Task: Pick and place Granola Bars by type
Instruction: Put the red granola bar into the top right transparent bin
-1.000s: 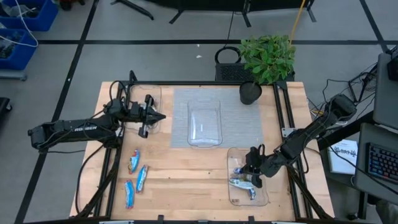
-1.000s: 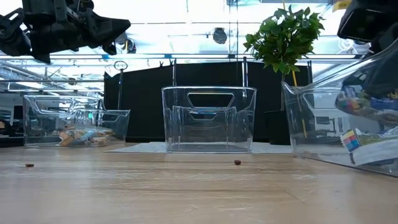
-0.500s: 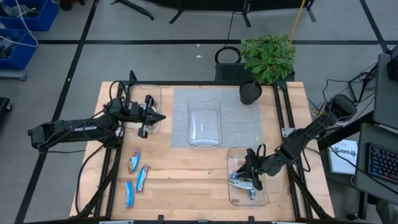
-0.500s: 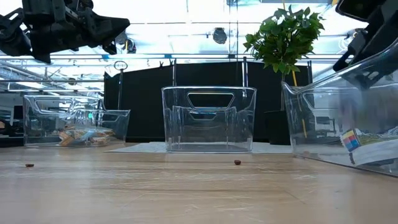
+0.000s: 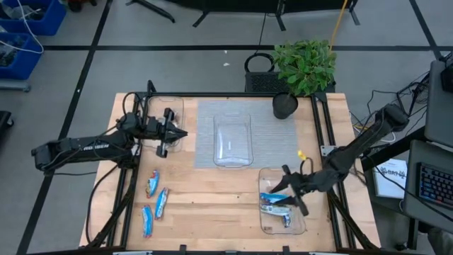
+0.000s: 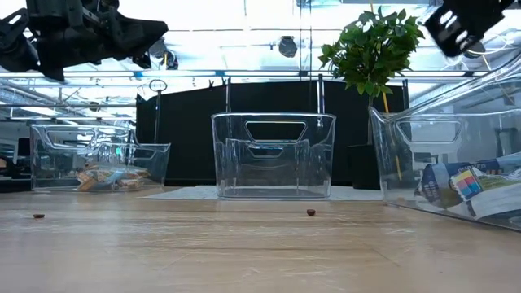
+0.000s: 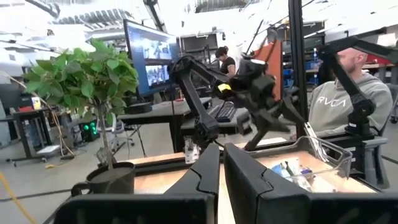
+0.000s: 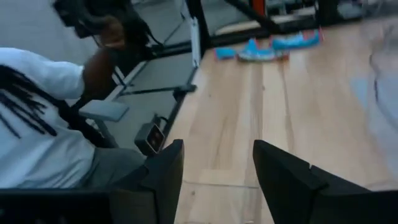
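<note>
Three blue granola bars [image 5: 153, 183] lie loose on the wood near the table's left front. More bars [image 5: 274, 205], blue and silver, lie in the clear tray [image 5: 265, 227] at the right front. My right gripper [image 5: 279, 193] hangs open just above that tray, holding nothing. Tan bars [image 6: 106, 175] rest in the clear tray [image 5: 173, 103] at the far left. My left gripper [image 5: 185, 132] is shut and empty, held level above that tray's right edge. A third clear tray [image 5: 233, 139] stands on the grey mat.
A potted plant [image 5: 304, 67] stands at the table's far right. A grey mat [image 5: 272, 142] covers the far middle. Black frame rails [image 5: 322, 127] run along both sides. A seated person [image 7: 345, 99] and another person [image 8: 43, 99] are beyond the table.
My right gripper has opened, risen out of the right front tray and rolled. The bar it held has dropped onto the others in the tray.
</note>
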